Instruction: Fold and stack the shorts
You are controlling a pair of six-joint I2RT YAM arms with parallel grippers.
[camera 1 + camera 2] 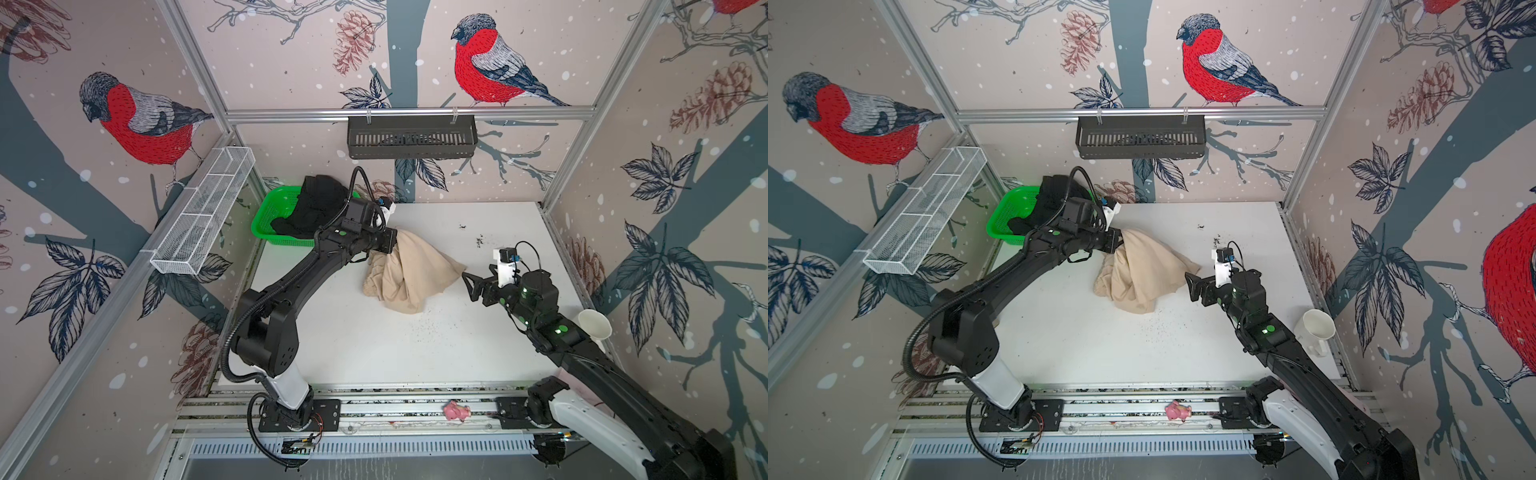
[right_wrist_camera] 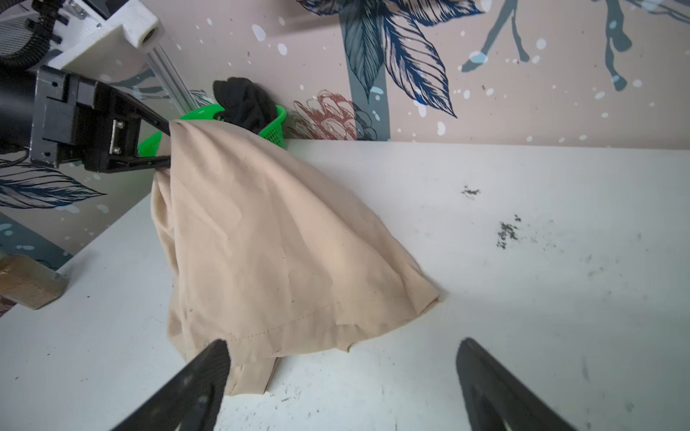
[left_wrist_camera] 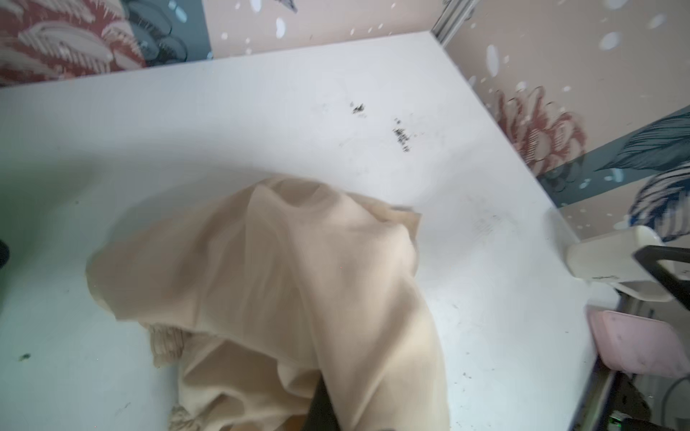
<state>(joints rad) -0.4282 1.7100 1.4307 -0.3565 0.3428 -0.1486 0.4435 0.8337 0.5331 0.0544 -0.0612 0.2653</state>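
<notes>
At the tabletop's far left corner, a green basket holds the black shorts. Just right of it, the left gripper pinches a raised fold of the beige shorts, and the rest drapes onto the middle of the tabletop. The right wrist view shows those jaws clamped on the cloth. Only the left wrist view shows the gathered waistband under the drape. The right gripper hovers at the cloth's right tip, spread wide and holding nothing. A white mug sits at the right edge; a small mark on it is too blurred to read.
</notes>
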